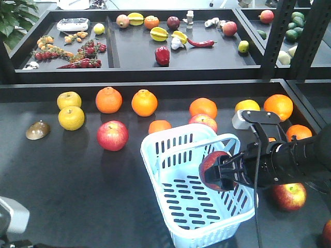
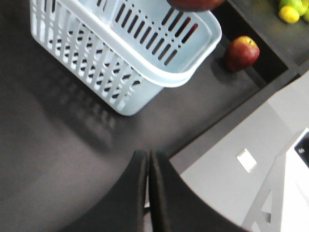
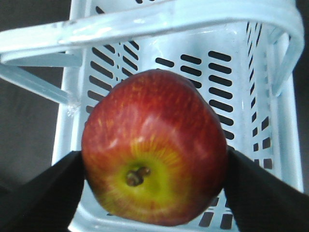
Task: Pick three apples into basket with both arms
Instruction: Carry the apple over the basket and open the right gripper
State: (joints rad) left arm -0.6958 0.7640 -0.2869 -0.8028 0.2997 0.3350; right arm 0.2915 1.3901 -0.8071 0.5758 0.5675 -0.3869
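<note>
- Red apple [image 3: 154, 145] is clamped in the right gripper [image 1: 222, 174], above the basket [image 1: 181, 202], lower right of frame.
- Lower it inside the rim before releasing.
- Left gripper [image 2: 148, 166] is closed, empty.

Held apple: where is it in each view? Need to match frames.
Exterior front: held apple, lower right, over the basket.
Left wrist: red sliver at top edge, above the basket.
Right wrist: centre, stem toward the camera.
Shared landmark: the basket.
</note>
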